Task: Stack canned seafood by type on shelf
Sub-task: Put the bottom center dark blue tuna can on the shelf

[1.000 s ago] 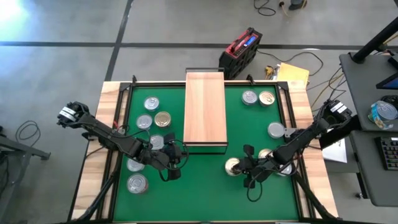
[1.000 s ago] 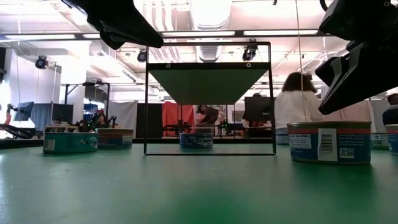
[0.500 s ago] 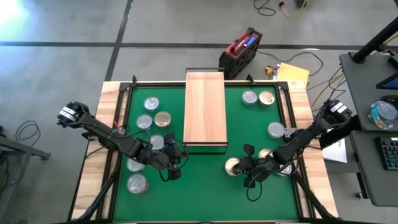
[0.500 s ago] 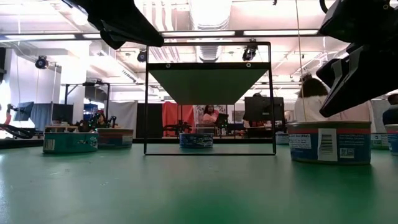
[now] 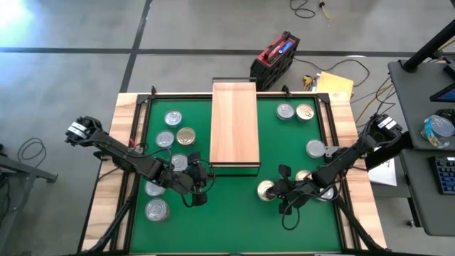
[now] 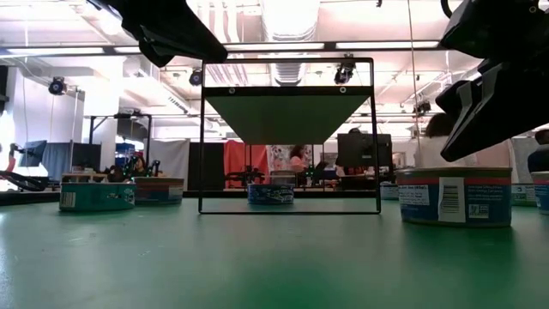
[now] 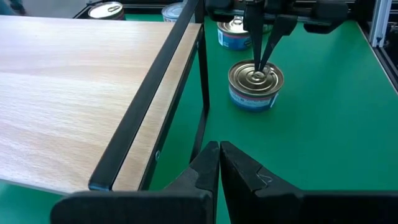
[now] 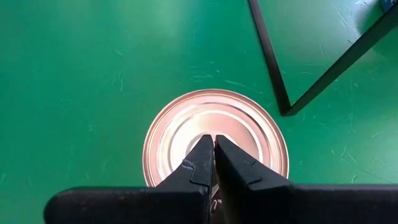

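The gold-lidded can (image 5: 266, 189) nearest the right gripper (image 5: 283, 192) stands upright on the green mat (image 5: 234, 213), just off the shelf's near right corner. In the right wrist view you see this can (image 8: 216, 143) directly beneath the right gripper (image 8: 214, 155), whose two fingers are pressed together with their tips over the middle of the lid. The left wrist view shows the same fingers (image 7: 266, 46) pointing down onto the lid centre of the can (image 7: 255, 84); whether the tips touch the lid you cannot tell.

The shelf (image 5: 234, 121) stands in the middle of the mat, its long side running away from the arms. Its light-wood top carries no cans.

On your left of the shelf, five silver-lidded cans (image 5: 173, 119) and one gold-lidded can (image 5: 186, 135) stand on the mat. On your right, a silver can (image 5: 285, 111) and a gold-lidded one (image 5: 304, 112) sit side by side near the far edge, with another silver can (image 5: 315, 148) closer in.

The right arm reaches in from the right table edge, forearm angled toward the mat centre. The left arm reaches in from the left edge, and the left gripper (image 5: 201, 183) hangs beside the shelf's near left corner. Its fingers (image 7: 208, 165) are closed on nothing.
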### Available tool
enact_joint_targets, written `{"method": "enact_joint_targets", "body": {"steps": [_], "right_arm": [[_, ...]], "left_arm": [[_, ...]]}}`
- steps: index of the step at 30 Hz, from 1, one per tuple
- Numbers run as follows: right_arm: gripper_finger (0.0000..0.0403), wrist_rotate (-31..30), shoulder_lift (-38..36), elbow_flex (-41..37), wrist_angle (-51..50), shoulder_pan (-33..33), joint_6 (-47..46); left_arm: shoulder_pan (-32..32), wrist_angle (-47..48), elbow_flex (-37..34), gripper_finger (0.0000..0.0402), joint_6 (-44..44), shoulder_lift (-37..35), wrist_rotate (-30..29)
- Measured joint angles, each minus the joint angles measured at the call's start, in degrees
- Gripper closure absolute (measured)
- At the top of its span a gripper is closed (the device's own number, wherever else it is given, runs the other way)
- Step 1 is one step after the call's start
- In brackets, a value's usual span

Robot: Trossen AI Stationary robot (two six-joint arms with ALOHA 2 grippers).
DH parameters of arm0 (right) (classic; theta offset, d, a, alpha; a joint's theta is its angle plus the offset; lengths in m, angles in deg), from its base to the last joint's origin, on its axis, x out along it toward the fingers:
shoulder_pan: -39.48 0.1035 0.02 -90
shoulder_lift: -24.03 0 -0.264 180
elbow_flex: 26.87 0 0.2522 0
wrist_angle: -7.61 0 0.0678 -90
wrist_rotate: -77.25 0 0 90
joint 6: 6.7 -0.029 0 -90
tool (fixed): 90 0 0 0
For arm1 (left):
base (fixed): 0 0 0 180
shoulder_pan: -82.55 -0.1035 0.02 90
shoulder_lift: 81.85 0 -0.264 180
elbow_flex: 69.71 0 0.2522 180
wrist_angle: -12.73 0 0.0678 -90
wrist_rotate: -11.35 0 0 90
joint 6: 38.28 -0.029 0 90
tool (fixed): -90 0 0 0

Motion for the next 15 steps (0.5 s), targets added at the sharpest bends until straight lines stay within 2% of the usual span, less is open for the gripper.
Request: {"method": "enact_joint_targets", "body": {"steps": [15], "right_arm": [[0.0394, 0.0, 0.0, 0.0, -0.41, 0.0, 0.0]], "left_arm": [[0.0, -0.09, 0.0, 0.0401, 0.55, 0.0, 0.0]]}}
